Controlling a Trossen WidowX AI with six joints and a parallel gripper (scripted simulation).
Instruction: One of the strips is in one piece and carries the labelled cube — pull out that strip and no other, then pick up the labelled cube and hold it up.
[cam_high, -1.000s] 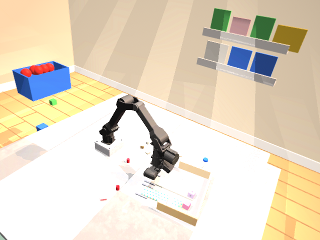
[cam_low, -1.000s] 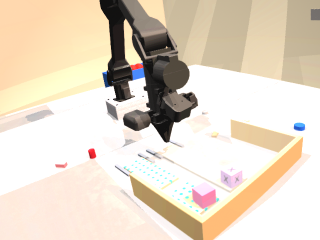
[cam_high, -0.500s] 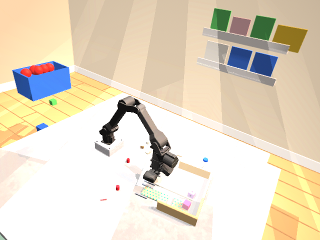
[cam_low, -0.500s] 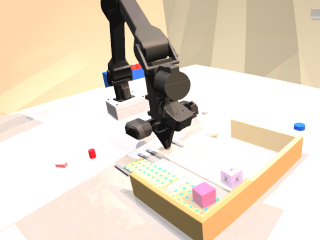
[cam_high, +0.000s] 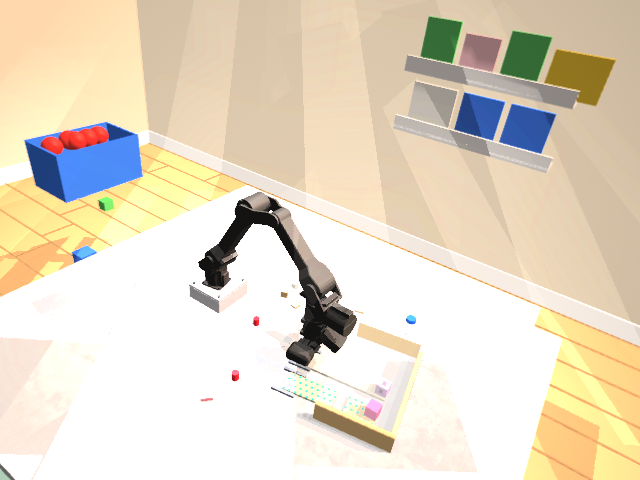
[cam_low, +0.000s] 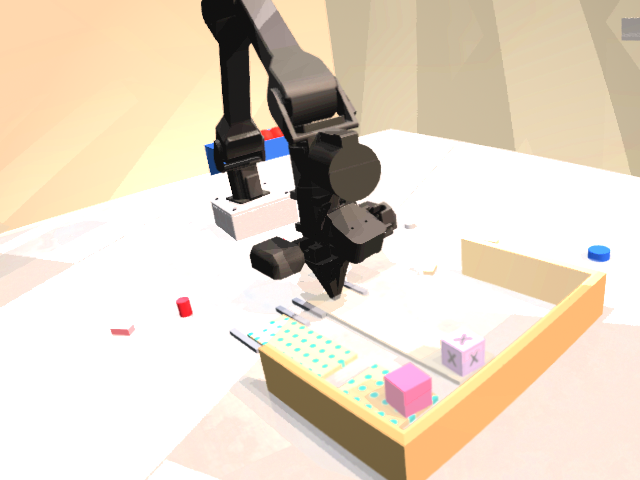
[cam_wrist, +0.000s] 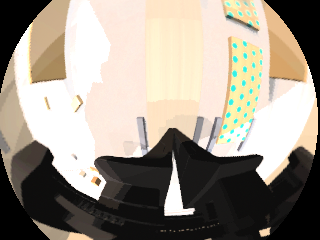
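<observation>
Now matte-black gripper (cam_low: 332, 292), shut w/ nothing, over pale plain strip (cam_low: 413, 315).

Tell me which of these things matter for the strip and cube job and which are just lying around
For the job:
- gripper, shut and empty
- plain unbroken strip
- labelled cube
- dotted broken strip, to leave alone
- wooden tray

Lying about:
- pink cube
- red cylinder
- blue disc
- blue bin
</observation>
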